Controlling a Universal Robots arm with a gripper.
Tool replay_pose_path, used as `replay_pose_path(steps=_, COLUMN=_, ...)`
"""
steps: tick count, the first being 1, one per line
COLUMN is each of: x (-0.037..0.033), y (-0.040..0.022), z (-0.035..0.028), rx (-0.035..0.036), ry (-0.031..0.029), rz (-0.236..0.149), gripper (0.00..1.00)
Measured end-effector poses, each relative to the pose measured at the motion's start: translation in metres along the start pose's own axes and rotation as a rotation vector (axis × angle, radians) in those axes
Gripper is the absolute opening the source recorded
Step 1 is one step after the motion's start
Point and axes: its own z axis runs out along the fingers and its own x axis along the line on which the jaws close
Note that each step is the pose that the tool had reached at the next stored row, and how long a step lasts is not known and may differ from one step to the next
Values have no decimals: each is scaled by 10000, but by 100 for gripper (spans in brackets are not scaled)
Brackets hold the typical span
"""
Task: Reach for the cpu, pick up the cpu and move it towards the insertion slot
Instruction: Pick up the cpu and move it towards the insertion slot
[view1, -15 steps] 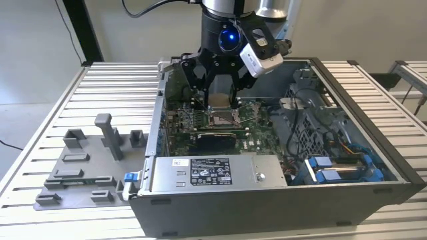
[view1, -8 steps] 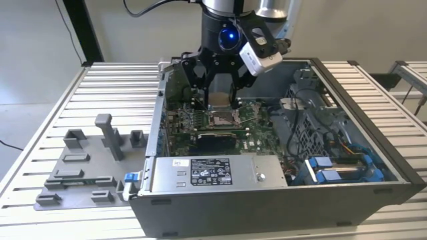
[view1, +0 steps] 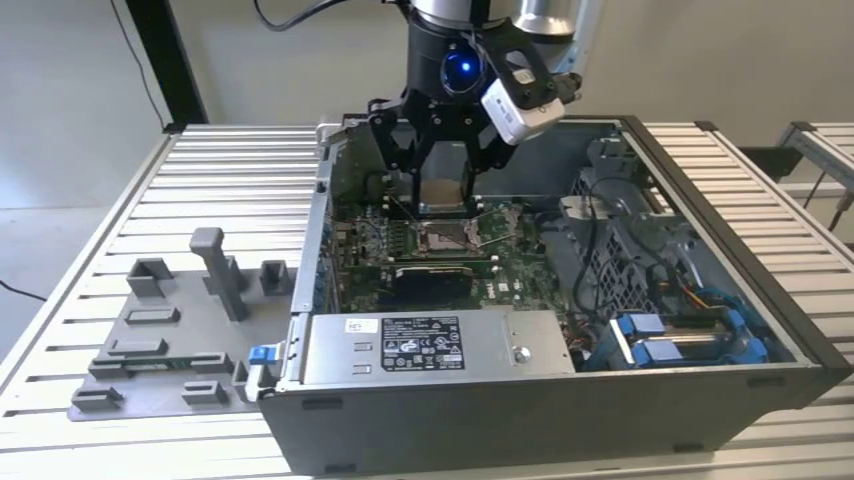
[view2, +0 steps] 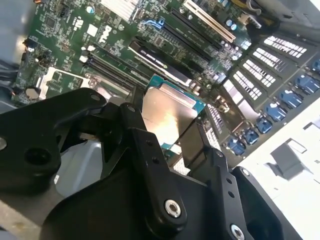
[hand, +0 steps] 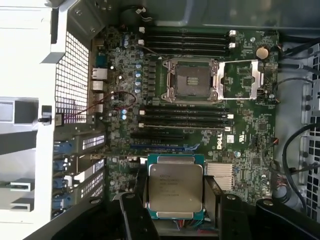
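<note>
My gripper (view1: 445, 200) hangs inside the open computer case, shut on the cpu (view1: 445, 188). The cpu is a flat square chip with a pale silver face and a green edge. Both wrist views show it clamped between the black fingers (hand: 131, 207): cpu (hand: 175, 187), cpu (view2: 170, 112). The insertion slot (view1: 445, 238) lies on the green board just below and in front of the gripper in the exterior view. It has a silver frame and a dark centre, and its load plate is swung open beside the slot (hand: 192, 81). The cpu is held above the board, apart from the slot.
Case walls (view1: 310, 260) surround the board. A silver power supply (view1: 414, 345) sits at the front. A drive cage with blue clips (view1: 681, 335) and cables fill the exterior view's right. Black memory slots (hand: 185, 117) flank the socket. A grey fixture plate (view1: 174, 330) lies outside the case.
</note>
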Motion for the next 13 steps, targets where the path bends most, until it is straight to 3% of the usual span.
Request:
replay_pose_path(steps=3, x=-27, y=31, z=2, rx=-1, ry=1, rz=1, gripper=0)
replay_pose_path(steps=13, x=-27, y=33, z=3, rx=-1, ry=0, rz=-1, gripper=0)
